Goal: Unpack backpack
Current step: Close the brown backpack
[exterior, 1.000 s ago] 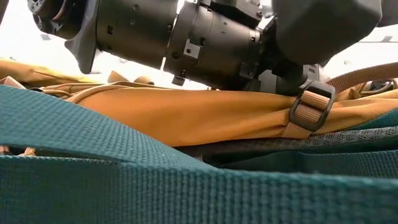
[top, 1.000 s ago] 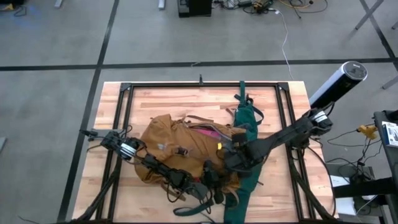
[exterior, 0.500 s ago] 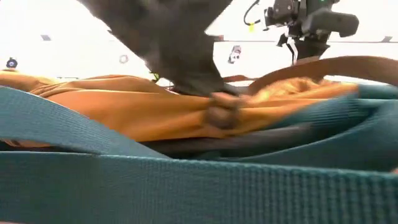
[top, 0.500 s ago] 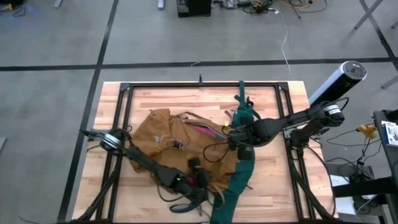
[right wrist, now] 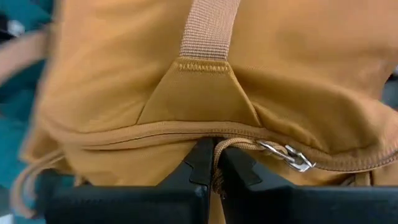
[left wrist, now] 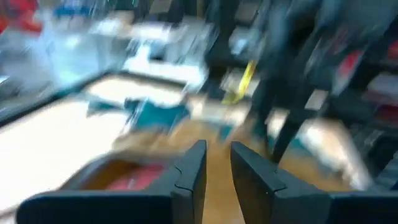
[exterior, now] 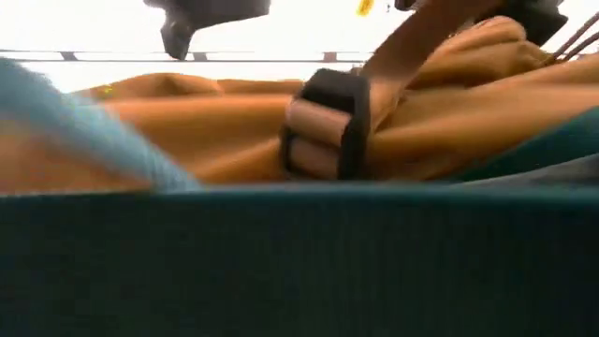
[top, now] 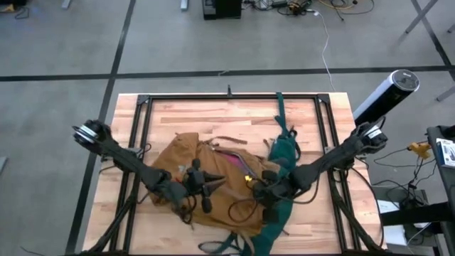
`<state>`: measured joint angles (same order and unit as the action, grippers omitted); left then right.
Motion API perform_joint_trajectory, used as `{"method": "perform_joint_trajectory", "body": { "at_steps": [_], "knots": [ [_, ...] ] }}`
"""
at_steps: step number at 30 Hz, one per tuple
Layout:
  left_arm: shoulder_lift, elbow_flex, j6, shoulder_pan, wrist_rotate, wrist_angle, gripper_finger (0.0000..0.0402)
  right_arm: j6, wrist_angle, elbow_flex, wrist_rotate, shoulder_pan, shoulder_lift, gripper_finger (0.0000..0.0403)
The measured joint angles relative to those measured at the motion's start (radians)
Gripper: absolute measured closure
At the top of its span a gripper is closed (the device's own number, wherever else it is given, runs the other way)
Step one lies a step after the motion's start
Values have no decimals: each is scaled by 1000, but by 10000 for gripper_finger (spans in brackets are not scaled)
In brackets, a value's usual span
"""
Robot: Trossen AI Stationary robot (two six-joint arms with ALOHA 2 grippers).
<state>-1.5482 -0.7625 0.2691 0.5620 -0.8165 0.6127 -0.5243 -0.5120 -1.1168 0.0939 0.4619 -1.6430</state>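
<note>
Right gripper (right wrist: 214, 165) pinches backpack (top: 188, 160) zipper's pull cord, fully closed; left gripper (left wrist: 216, 165) above backpack, slightly parted, empty. Risk: cord slipping free.

Mustard-tan backpack (top: 186, 158) with dark green straps (top: 284, 151)

Left arm reaches in low from the left edge, left gripper (top: 208, 186) just left of the right one, its fingers (left wrist: 189, 180) nearly together with a narrow gap and nothing seen between. Right arm comes in diagonally from the right, right gripper (right wrist: 214, 163) pinched closed on the zipper's pull cord.
</note>
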Motion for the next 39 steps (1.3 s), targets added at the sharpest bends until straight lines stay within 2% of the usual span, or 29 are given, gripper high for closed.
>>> {"method": "perform_joint_trajectory", "body": {
  "at_steps": [2,4,10,16,20,24,29,39],
  "knots": [
    [-63,10,-64,-2,5,153,347,9,-11,-2,5,-7,-19,403],
    [-138,-13,-61,-6,13,201,354,17,-12,-6,17,-19,-22,403],
    [-359,-174,-3,-32,76,207,369,67,-58,-7,40,-94,9,403],
    [-524,-332,41,-101,194,180,374,123,-78,-15,-4,-170,17,403],
    [-606,-381,120,-129,239,135,374,163,-213,-59,7,-210,19,403],
    [-652,-398,135,-138,261,144,374,214,-303,-86,13,-244,20,403],
    [-679,-396,161,-148,274,121,374,286,-305,-87,20,-311,19,403],
    [-679,-376,191,-166,260,83,375,483,-134,-85,5,-480,17,403]
  ]
}}
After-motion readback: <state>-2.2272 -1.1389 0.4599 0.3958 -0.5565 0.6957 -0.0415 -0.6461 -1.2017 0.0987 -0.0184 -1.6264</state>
